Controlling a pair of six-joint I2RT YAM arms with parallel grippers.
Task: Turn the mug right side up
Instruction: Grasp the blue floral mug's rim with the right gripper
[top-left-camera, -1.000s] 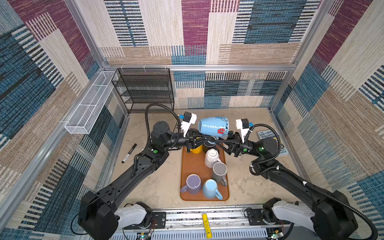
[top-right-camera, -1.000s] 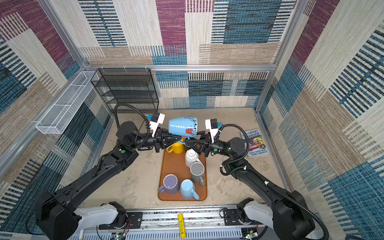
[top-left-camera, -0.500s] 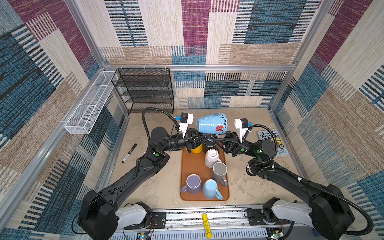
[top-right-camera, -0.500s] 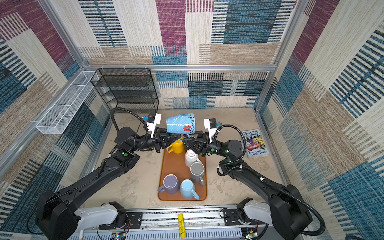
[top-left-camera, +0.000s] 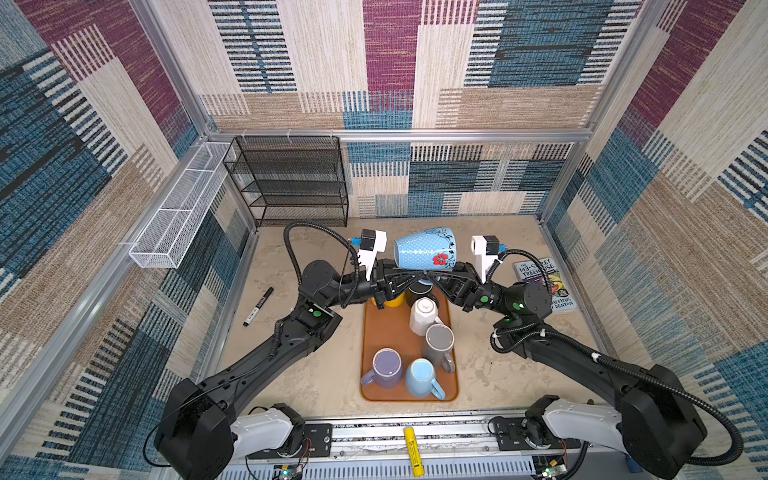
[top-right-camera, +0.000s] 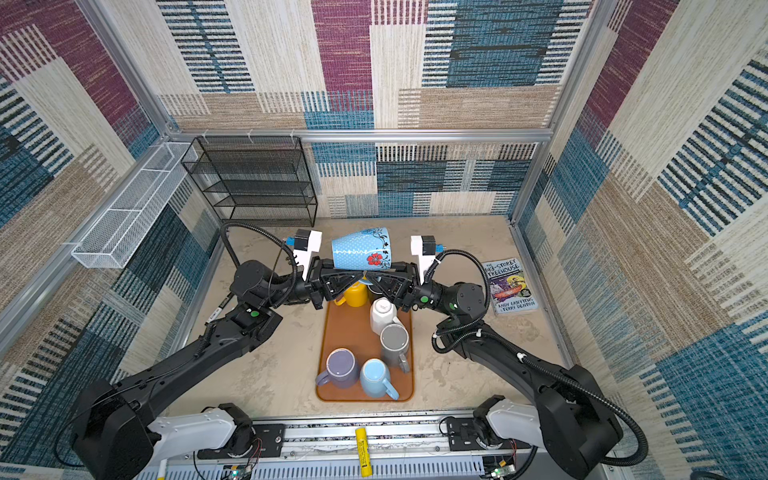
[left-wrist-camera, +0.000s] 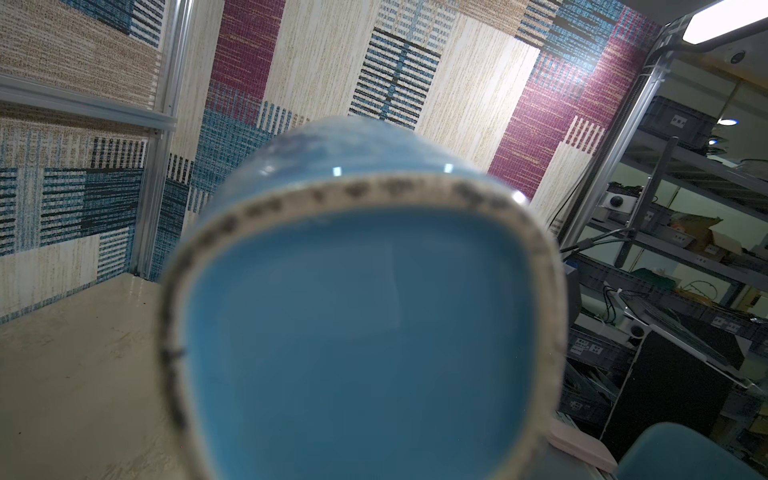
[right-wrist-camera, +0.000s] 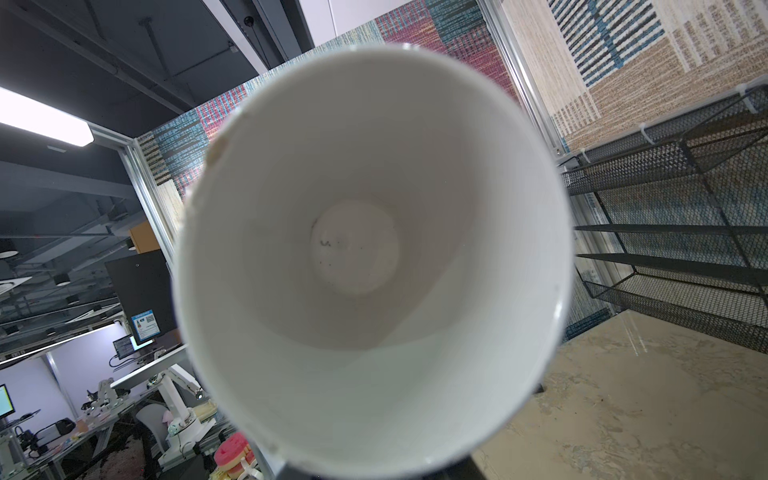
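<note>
Walled in by patchwork woven panels, with a beige marbled counter (top-left-camera: 320, 380) below, carrying an orange tray (top-left-camera: 370, 332) of other mugs, a book (top-left-camera: 544, 286) off to the right and a marker (top-left-camera: 258, 306) off to the left. Hanging clear above the tray's far end: the blue flowered mug (top-left-camera: 424, 252) (top-right-camera: 360, 253), on its side in the air, base toward the left arm, mouth toward the right arm. Borne out by the wrist views, one filled by the glazed blue base, the other looking straight down the white interior. Pinched almost fully closed beneath the mug, the left end effector (top-left-camera: 415, 274) — gripping it from below, probably by the handle, which peeks out below the mug's body in both top views. Reaching in from the opposite side to nearly the same spot, the right end effector (top-left-camera: 436, 276) — impossible to tell whether clamped on anything, with the tips masked from above. Judged as about halfway through the turn: neither mouth down nor mouth up. Likely held high to keep the rotation clear of the yellow mug (top-left-camera: 392, 300) and white mug (top-left-camera: 422, 316) directly underneath. Likely brought in as a second grip to steady the mug or take it over for the rest of the rotation. Worth watching for a slip on the glossy glaze above that crowded tray.
</note>
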